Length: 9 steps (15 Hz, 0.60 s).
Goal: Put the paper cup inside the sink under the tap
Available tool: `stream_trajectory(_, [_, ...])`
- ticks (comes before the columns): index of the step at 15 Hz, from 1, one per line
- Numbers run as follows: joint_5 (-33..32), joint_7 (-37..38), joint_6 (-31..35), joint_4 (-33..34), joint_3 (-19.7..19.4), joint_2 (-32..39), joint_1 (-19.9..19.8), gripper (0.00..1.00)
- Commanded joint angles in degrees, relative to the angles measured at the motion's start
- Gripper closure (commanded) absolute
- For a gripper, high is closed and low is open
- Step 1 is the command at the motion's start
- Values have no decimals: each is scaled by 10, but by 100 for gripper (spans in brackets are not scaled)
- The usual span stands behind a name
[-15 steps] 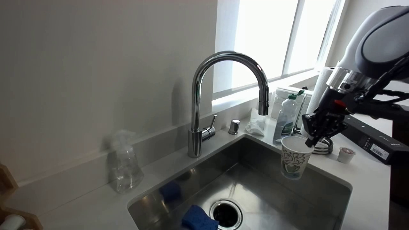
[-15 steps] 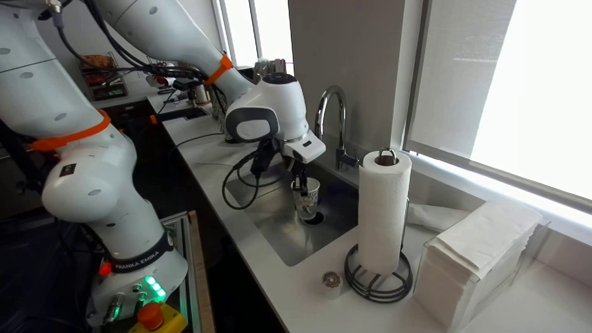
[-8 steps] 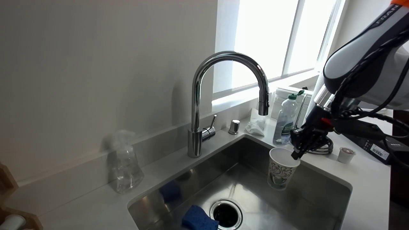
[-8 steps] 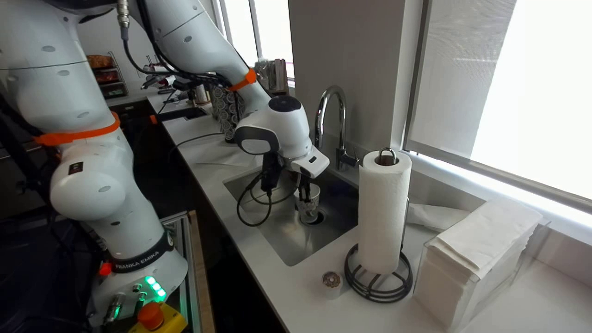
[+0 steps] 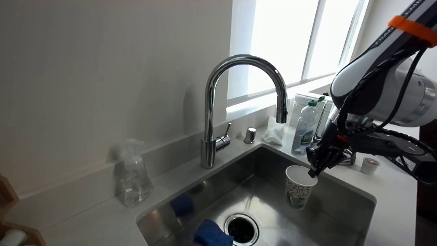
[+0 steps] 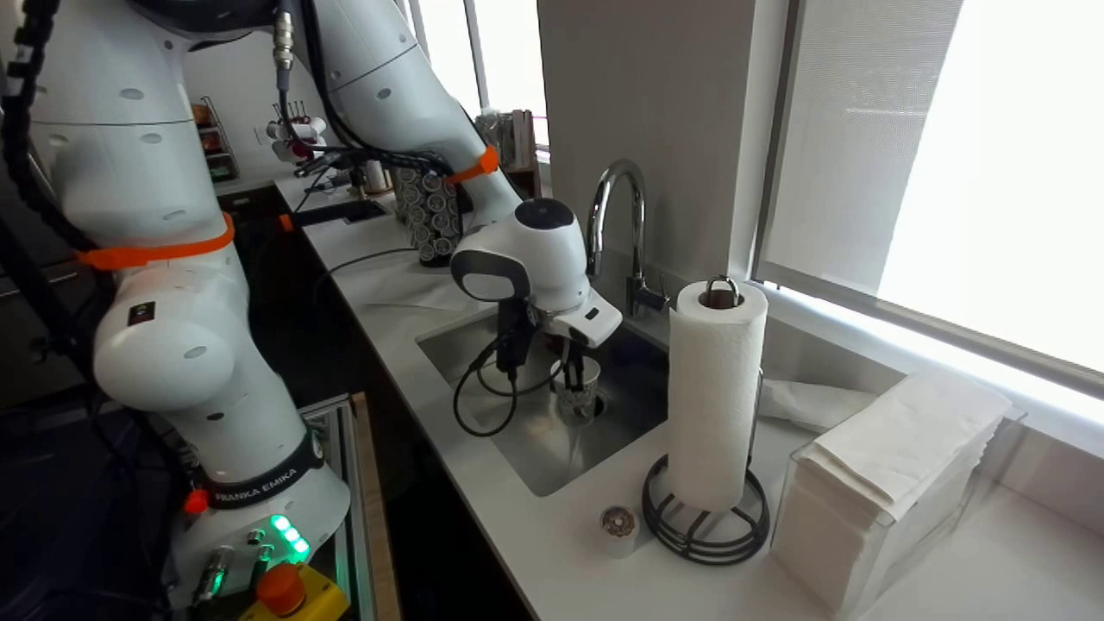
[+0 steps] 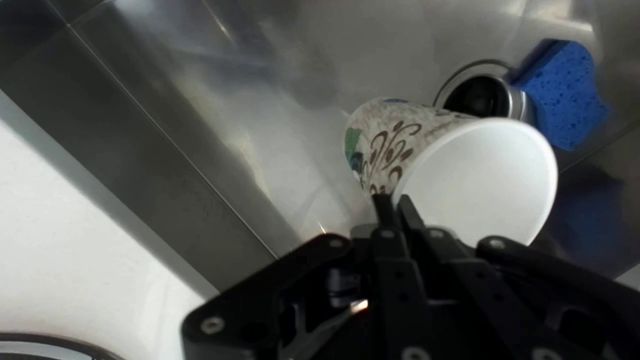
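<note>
The paper cup, white with a printed brown leaf and cup pattern, is in both exterior views (image 5: pixel 296 194) (image 6: pixel 580 407) and in the wrist view (image 7: pixel 480 175). It is slightly tilted, inside the outline of the steel sink (image 5: pixel 273 205); I cannot tell its gap to the floor. My gripper (image 5: pixel 312 173) is shut on the cup's rim, one finger inside and one outside, as the wrist view shows (image 7: pixel 394 202). The chrome tap (image 5: pixel 209 116) arches over the sink; its spout end is higher than the cup and left of it in that view.
A blue sponge (image 5: pixel 212 234) lies beside the drain (image 5: pixel 241 229). A dish soap bottle (image 5: pixel 305 130), a coffee pod (image 5: pixel 369 165) and a paper towel roll (image 6: pixel 716 397) stand on the counter near the sink. A clear spray bottle (image 5: pixel 136 177) stands left of the tap.
My gripper has carried the cup lower, and leftward in an exterior view, deeper into the sink. The arm has followed. The grip on the rim looks the same.
</note>
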Motion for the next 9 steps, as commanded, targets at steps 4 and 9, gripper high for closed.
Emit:
stream_trajectory(4, [66, -67, 1, 47, 38, 44, -5, 99])
stream_trajectory(9, [67, -81, 7, 73, 39, 89, -16, 99])
